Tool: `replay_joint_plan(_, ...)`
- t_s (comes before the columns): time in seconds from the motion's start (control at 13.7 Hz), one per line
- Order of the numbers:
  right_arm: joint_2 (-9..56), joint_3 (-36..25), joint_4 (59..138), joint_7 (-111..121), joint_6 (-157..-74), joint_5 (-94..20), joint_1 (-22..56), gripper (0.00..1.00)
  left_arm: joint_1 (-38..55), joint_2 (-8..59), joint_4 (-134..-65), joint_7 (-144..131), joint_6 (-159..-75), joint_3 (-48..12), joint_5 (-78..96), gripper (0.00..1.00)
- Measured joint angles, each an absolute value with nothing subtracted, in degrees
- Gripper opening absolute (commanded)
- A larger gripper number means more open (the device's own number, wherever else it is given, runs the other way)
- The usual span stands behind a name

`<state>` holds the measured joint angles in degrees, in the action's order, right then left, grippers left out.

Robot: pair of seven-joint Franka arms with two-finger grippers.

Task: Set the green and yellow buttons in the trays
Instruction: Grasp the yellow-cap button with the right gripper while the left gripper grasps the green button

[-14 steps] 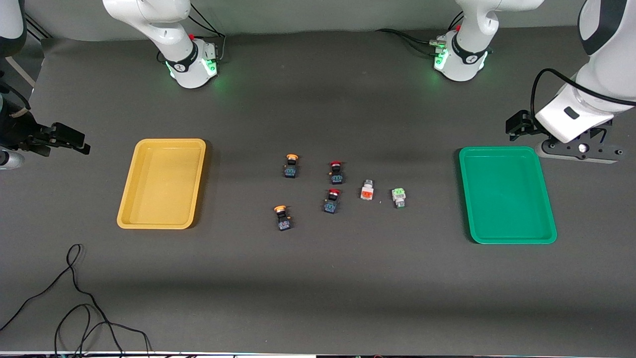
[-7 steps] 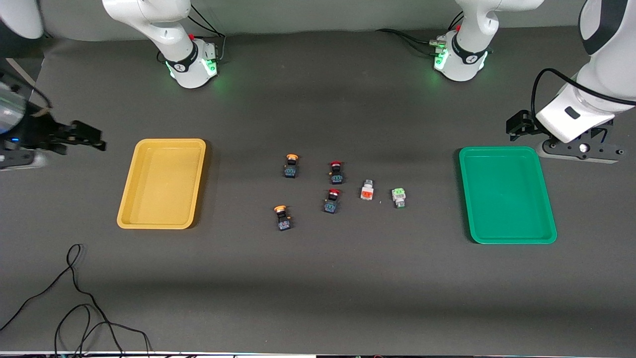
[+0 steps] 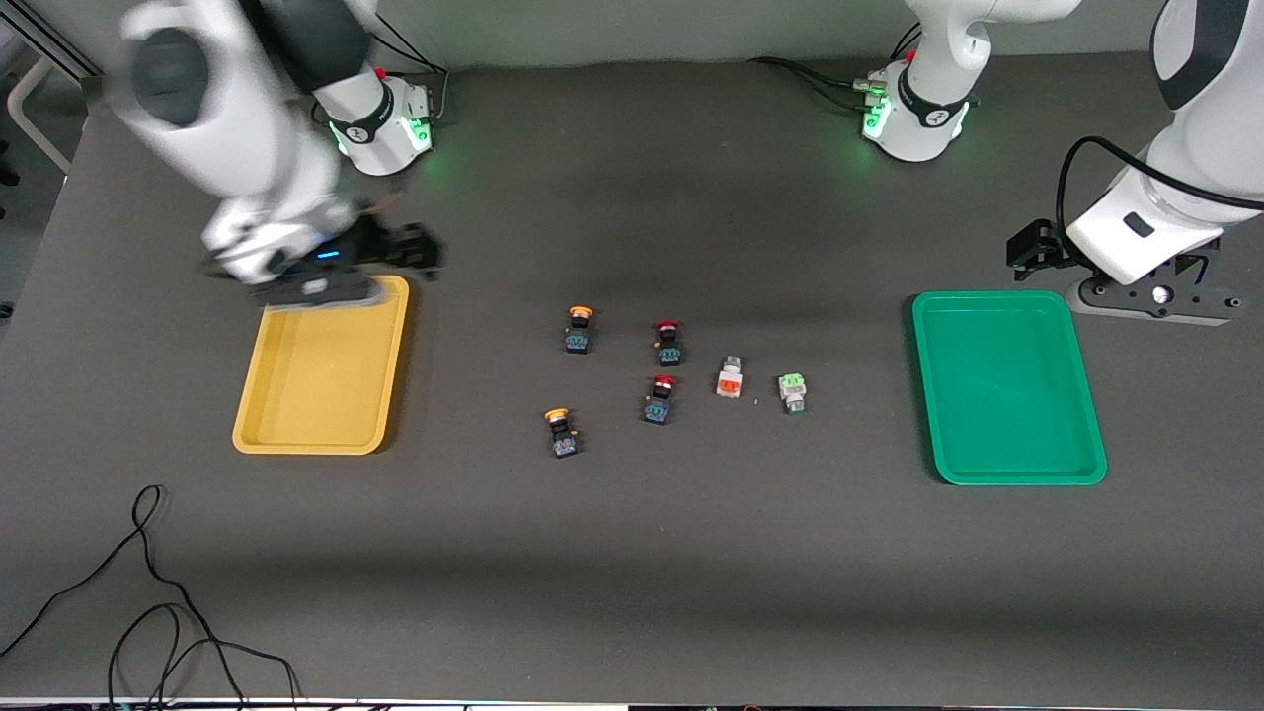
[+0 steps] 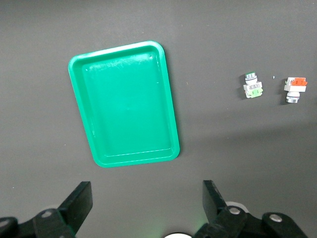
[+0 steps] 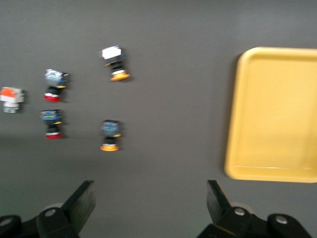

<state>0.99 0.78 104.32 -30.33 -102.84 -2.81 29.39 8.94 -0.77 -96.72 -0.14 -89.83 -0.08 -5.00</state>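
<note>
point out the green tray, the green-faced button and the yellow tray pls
green tray point(image 3: 1007, 390): front view, on its bare floor.
green-faced button point(image 3: 791, 386): front view, on its light green face.
yellow tray point(image 3: 321, 380): front view, on its bare floor.

I see bare surface point(image 3: 632, 553) around the clustered buttons point(image 3: 671, 375); red-capped buttons point(image 3: 664, 370) crowd the middle; both trays point(image 3: 321, 365) lie well apart from them, the yellow one partly hidden by my right gripper in the front view.
</note>
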Motion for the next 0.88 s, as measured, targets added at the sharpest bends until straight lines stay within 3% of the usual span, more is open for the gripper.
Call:
replay_joint_plan(0.29, 4.95, 0.86, 105.12, -46.28, -107.99, -2.76, 41.24, 1.00, 8.95, 0.14, -96.70, -0.14, -91.04, -0.06, -1.64, 1.00)
replay_joint_plan(0.51, 5.48, 0.32, 105.88, -48.00, -108.62, -2.76, 41.70, 1.00, 9.28, 2.61, -96.72, -1.42, -94.88, -0.59, 0.25, 1.00)
replay_joint_plan(0.88, 10.80, -0.22, 111.98, -48.00, -120.41, -2.76, 41.18, 1.00, 12.99, 12.85, -96.93, -12.30, -104.87, -4.32, 0.38, 1.00)
